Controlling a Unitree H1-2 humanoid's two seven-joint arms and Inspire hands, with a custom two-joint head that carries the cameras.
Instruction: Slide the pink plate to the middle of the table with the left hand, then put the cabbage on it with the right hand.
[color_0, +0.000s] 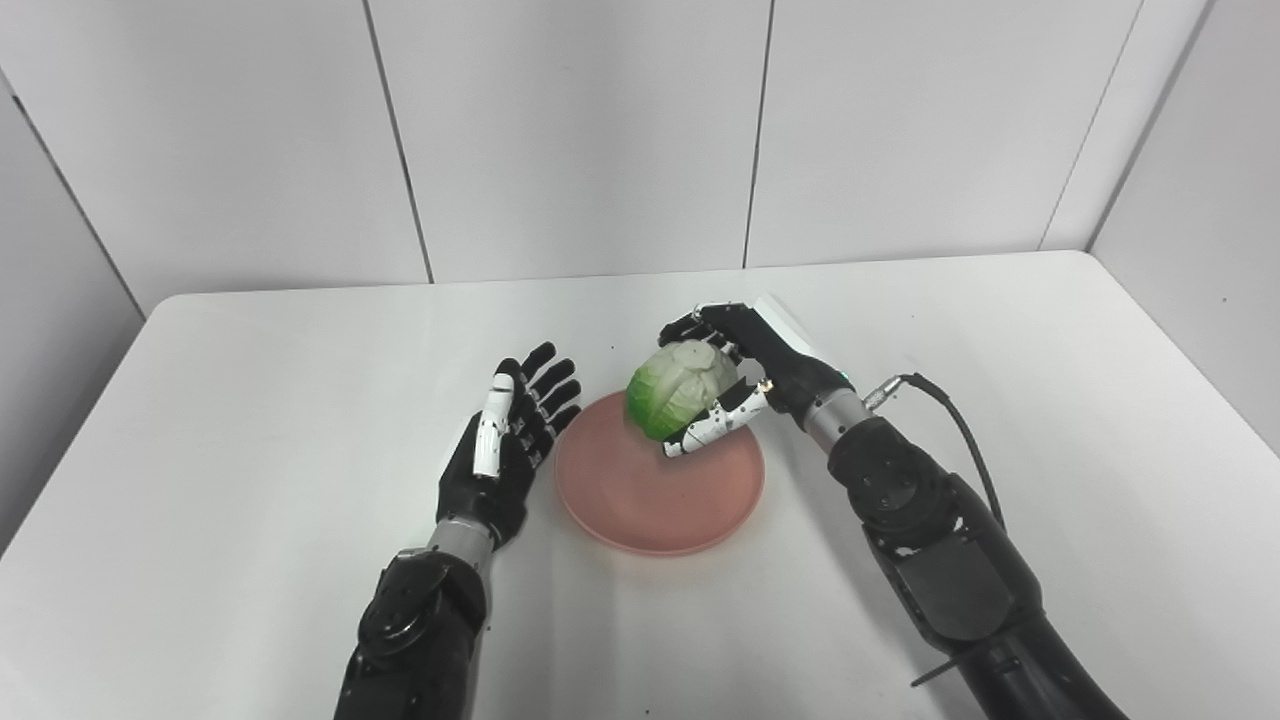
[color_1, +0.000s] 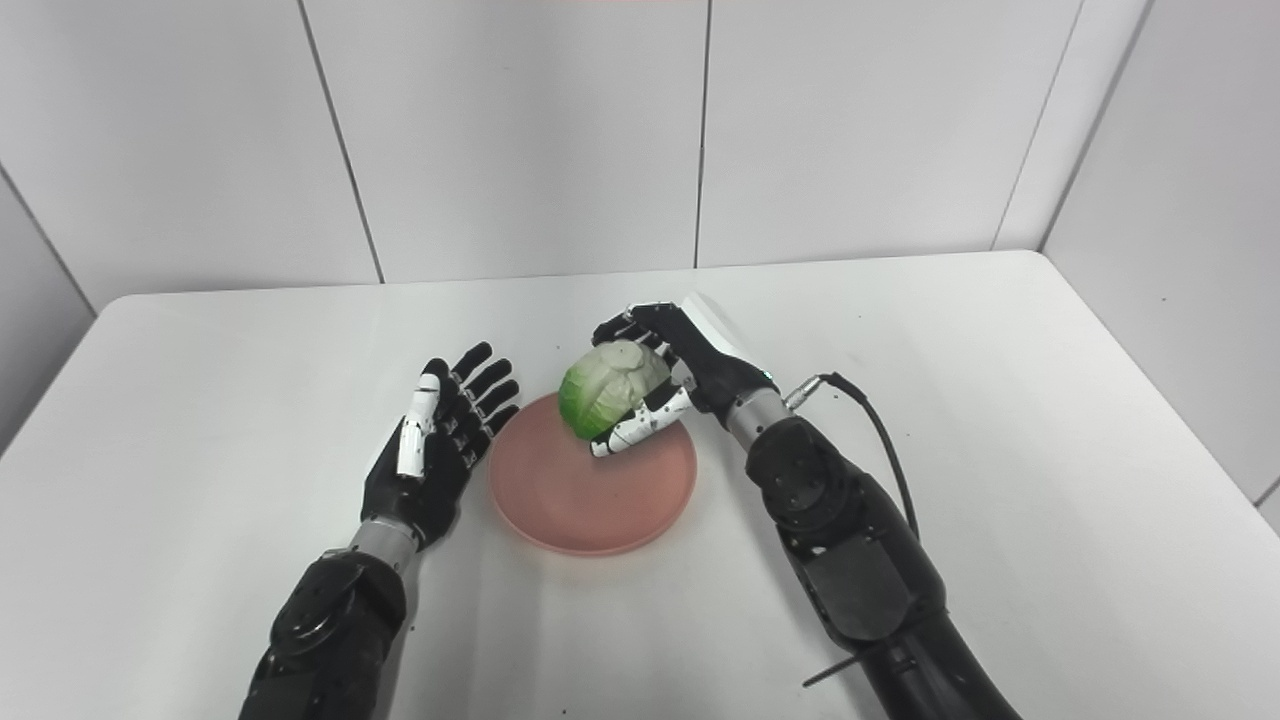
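The fingers (color_0: 712, 420) of the right hand (color_0: 745, 365) are curled around the cabbage (color_0: 680, 388), one from below and near, the others over its far top, so they pinch it between them. The cabbage hangs over the far right part of the pink plate (color_0: 650, 490); I cannot tell if its underside already touches the plate. The fingers (color_0: 548, 385) of the left hand (color_0: 505, 440) are spread and hold nothing. This hand rests just beside the left rim of the plate, palm turned toward it.

The plate lies about in the middle of the white bench (color_0: 250, 450), so I judge the sliding is done and the placing is the step in hand. To do it well, the right hand should bring the cabbage a little more toward the centre of the plate, lower it until it sits, and only then release it, slowly, because a round cabbage may roll. The left hand can stay away from the rim.

No brand, label or writing can be read anywhere.
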